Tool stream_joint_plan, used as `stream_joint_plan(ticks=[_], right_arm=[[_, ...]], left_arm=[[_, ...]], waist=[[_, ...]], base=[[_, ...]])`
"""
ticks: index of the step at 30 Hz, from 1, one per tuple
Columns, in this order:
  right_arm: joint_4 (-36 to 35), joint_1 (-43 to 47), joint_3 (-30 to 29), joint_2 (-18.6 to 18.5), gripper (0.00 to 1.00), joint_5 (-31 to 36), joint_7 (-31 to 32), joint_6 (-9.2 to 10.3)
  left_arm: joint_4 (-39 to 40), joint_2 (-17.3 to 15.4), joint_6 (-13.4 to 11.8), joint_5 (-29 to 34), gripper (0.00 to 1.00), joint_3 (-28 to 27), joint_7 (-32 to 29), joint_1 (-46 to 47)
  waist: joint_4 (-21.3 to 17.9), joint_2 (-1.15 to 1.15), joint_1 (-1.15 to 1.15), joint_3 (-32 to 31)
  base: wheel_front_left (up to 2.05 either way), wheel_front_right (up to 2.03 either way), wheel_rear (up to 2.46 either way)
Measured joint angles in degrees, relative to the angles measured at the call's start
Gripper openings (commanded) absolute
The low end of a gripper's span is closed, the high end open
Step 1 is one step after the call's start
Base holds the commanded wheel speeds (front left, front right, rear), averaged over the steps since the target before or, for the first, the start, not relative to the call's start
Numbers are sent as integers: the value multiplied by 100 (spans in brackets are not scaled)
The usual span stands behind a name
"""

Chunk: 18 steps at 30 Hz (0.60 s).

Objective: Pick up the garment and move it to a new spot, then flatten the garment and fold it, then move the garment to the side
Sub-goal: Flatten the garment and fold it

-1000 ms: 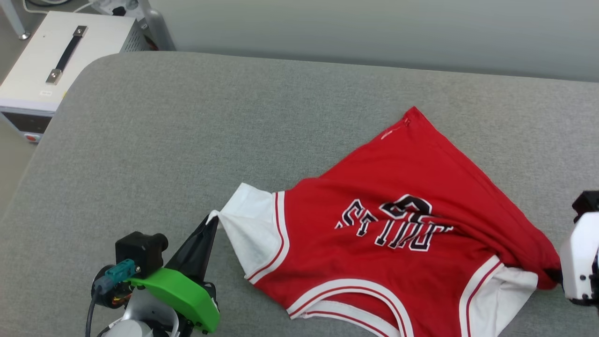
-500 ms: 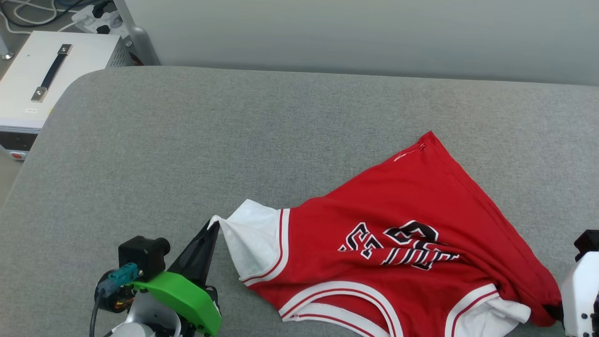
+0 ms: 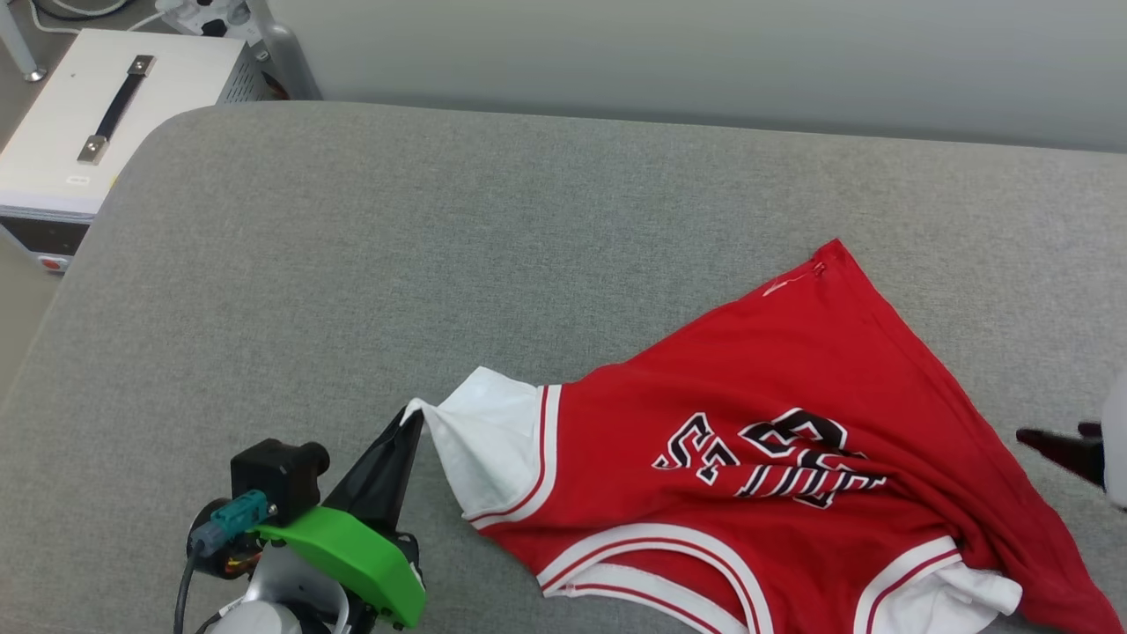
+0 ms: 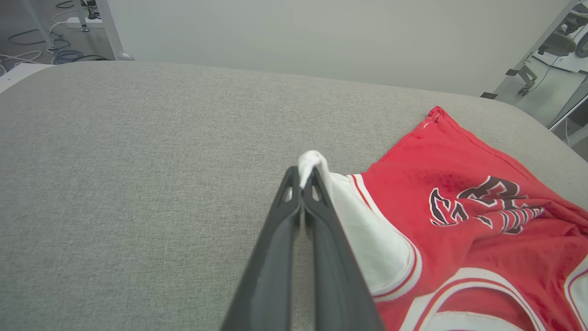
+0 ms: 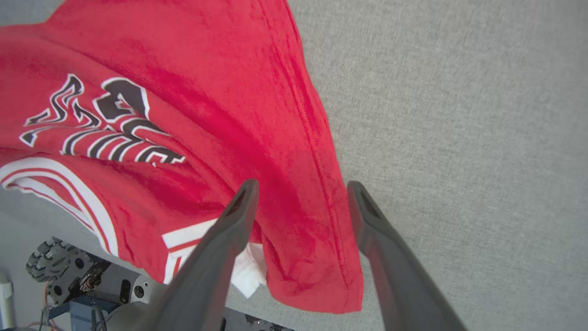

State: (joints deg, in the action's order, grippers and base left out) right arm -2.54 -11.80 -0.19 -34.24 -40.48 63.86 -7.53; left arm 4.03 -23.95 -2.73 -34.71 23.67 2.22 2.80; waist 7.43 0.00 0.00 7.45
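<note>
Red garment (image 3: 792,370) overhangs grey surface's (image 3: 440,246) near edge; left tool (image 4: 303,174) pinches it, right tool (image 5: 302,185) gapes.

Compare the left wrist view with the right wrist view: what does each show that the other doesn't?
Left wrist view: the left gripper shut on the white sleeve of the garment. Right wrist view: the right gripper open, the red side hem seen between its fingers. Both: the black lettering and the grey surface.
</note>
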Motion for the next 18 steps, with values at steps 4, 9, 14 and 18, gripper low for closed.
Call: stream_joint_plan(ticks=[4, 9, 14, 18], right_arm=[[-145, -776, -63, 131, 100, 37, 378, 0], [79, -1662, -189, 531, 100, 390, 854, 0], [495, -2364, -190, 705, 100, 881, 1148, 0], [877, -2794, -142, 733, 100, 1156, 1135, 0]], left_arm=[[168, 15, 0, 37, 0, 48, -4, 111], [391, 45, 4, 96, 0, 110, -24, 348], [533, 138, 74, 155, 0, 222, 1, 608], [573, 227, 144, 172, 0, 296, 33, 748]], waist=[[87, 0, 0, 177], [231, 0, 0, 491], [438, 0, 1, 887], [632, 0, 1, 1186]], base=[[0, 0, 0], [0, 0, 0], [0, 0, 0], [0, 0, 0]])
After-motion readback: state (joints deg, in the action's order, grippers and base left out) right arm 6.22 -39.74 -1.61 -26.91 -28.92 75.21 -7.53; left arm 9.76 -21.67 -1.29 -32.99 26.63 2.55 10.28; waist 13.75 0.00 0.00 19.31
